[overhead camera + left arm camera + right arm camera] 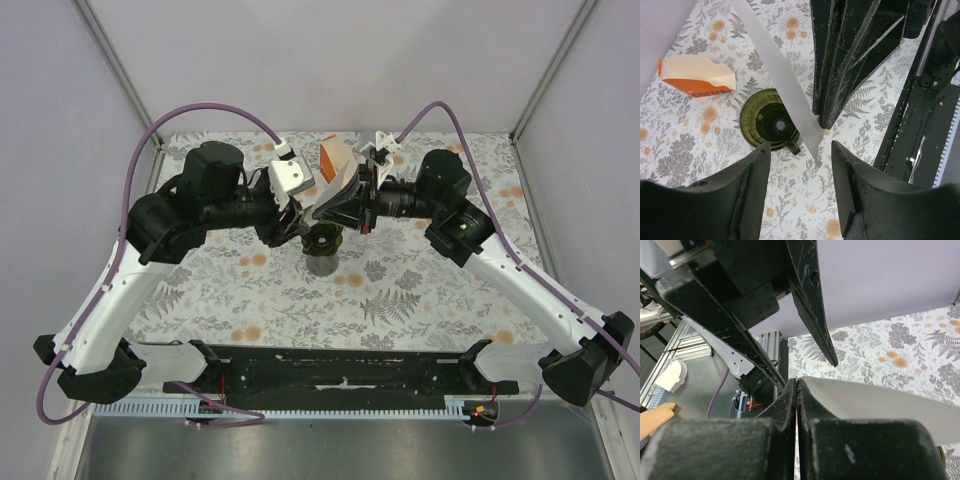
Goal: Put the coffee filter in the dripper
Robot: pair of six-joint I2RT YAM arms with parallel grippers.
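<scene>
The right gripper [797, 382] has its jaws pinched tight on the coffee filter [785, 85], a white paper held in the air over the dripper [767, 120], crossing its rim at 3 o'clock in the left wrist view. The left gripper [800, 146] has its jaws partly apart, holding nothing, just beside the filter's lower tip. An orange-and-cream pack [335, 155] lies on the flowered table [420, 290] at 12 o'clock from the dripper.
</scene>
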